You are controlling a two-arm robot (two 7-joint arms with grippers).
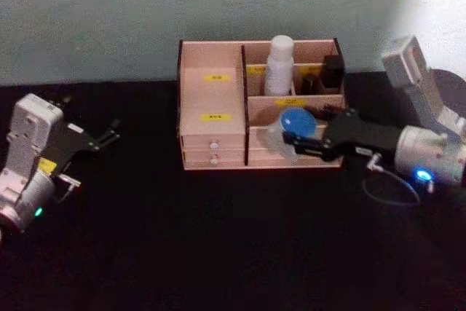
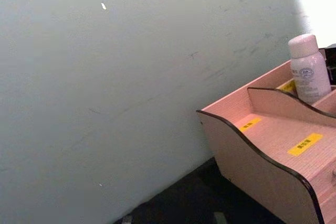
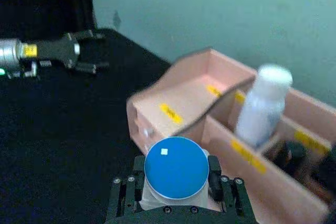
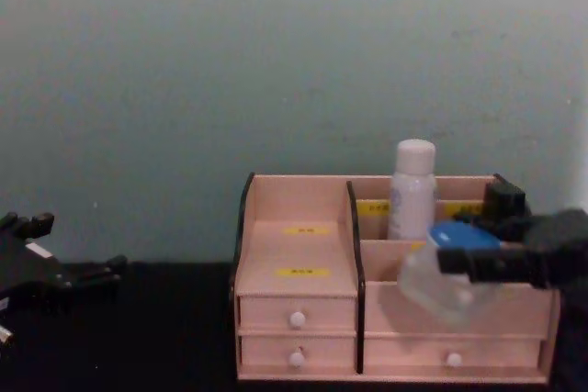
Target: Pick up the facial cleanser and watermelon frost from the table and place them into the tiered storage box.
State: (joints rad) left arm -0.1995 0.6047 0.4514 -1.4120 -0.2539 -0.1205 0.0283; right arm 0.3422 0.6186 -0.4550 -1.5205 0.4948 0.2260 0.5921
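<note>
Gripping the watermelon frost [image 3: 176, 167] by its slippery, fragile glass sides, my right claw [image 3: 176, 186] is hovering centre-right over the tiered storage box [image 1: 211, 100]. The facial cleanser [image 1: 279, 63] is standing inside it, and my left claw [image 1: 102, 138] is idling wide at far left.

Colours: tiered storage box [image 1: 211, 100], contents
Box was pale pink, dark-edged, yellow-labelled, white-knobbed; facial cleanser [image 1: 279, 63] inside it white; watermelon frost [image 1: 295, 120] at its front clear, blue-lidded.

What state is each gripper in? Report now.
Left gripper: open, holding nothing.
Right gripper: closed on the watermelon frost, at the front of the tiered storage box.
</note>
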